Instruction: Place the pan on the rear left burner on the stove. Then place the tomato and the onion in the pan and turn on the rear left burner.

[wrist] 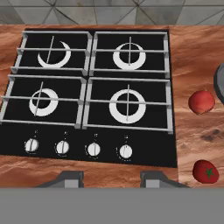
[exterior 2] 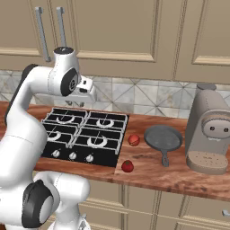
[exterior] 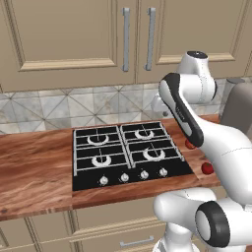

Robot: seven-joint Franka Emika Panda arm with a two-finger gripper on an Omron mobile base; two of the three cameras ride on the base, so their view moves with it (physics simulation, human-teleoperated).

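The black stove [wrist: 96, 144] lies below my gripper [wrist: 113, 180], whose two tips stand apart with nothing between them. The rear left burner [wrist: 54, 54] is bare under its grate, also in the base views [exterior: 97, 139] [exterior 2: 65, 119]. The dark grey pan [exterior 2: 163, 137] rests on the wooden counter right of the stove, handle toward the front; its rim [wrist: 220, 78] shows at the hand view's right edge. The reddish onion [wrist: 201, 102] [exterior 2: 134, 140] lies between stove and pan. The red tomato [wrist: 205, 170] [exterior 2: 127, 166] [exterior: 207, 168] sits nearer the counter's front edge.
A grey coffee machine [exterior 2: 209, 134] stands right of the pan. Several silver knobs [wrist: 92, 149] line the stove's front. Wall cabinets [exterior: 74, 34] hang above a tiled backsplash. Wooden counter [exterior: 34, 162] stretches left of the stove.
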